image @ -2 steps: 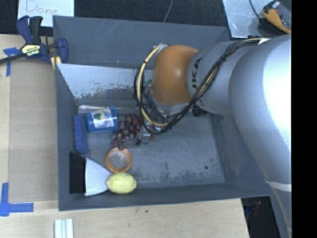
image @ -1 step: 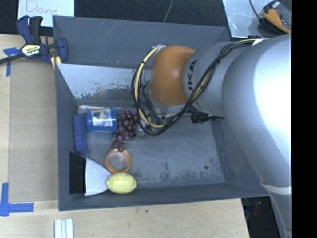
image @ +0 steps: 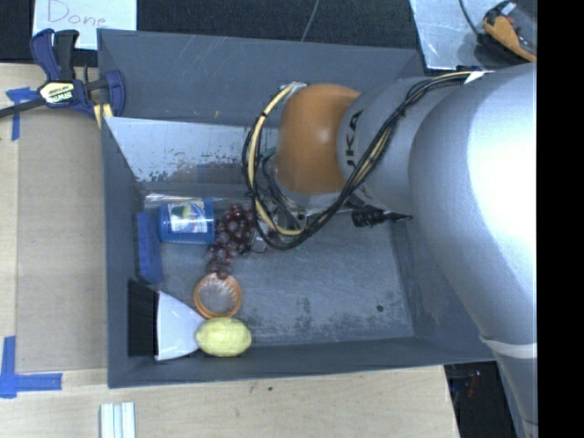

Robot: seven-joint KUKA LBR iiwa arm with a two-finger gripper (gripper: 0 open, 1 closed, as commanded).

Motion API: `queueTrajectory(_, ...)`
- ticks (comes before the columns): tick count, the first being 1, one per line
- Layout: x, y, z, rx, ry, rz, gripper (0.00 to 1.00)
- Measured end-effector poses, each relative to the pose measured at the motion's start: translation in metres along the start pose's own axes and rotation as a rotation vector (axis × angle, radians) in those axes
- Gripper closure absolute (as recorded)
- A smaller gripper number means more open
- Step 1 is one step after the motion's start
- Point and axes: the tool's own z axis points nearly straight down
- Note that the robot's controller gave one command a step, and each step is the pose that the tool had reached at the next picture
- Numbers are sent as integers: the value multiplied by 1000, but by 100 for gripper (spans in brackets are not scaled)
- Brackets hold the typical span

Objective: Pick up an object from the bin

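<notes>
A little of my gripper (image: pixel 271 230) shows below the arm's orange cover, near the middle of the bin. Right beside it on the left lies a bunch of dark purple toy grapes (image: pixel 232 234); I cannot tell whether they touch. Left of the grapes lies a blue can with a label (image: pixel 187 222), wrapped in clear plastic. In front of the grapes sits a small round orange-rimmed cup (image: pixel 217 295).
A yellow lemon (image: pixel 224 338) lies at the bin's front wall next to a white triangular piece (image: pixel 172 327) and a black block (image: pixel 140 318). A blue bar (image: pixel 149 246) stands along the left wall. The arm and its cables cover the bin's back right.
</notes>
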Motion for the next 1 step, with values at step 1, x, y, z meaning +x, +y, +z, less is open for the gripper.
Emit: queueTrajectory(1,3,-2,-18,4,12,0,100)
